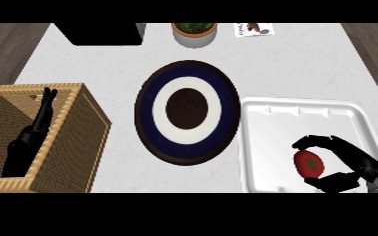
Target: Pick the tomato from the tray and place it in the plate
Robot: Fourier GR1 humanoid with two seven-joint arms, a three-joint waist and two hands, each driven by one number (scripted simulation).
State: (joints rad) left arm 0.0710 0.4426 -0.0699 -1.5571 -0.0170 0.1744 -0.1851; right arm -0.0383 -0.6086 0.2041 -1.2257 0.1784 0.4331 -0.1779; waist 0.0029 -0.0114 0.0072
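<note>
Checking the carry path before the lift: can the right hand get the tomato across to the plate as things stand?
Probably yes. The right hand curls its fingers round the tomato on the tray; the plate lies just left with nothing between.

I can read nothing here; the small printed card (255,29) at the counter's far edge perhaps carries a line of lettering, but it is too small for me to make out.

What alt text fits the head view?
The robot's right hand curls round a red tomato on the white tray at the right. A round plate with dark blue and white rings lies at the centre, and the left hand rests inside a wicker basket at the left.
</note>
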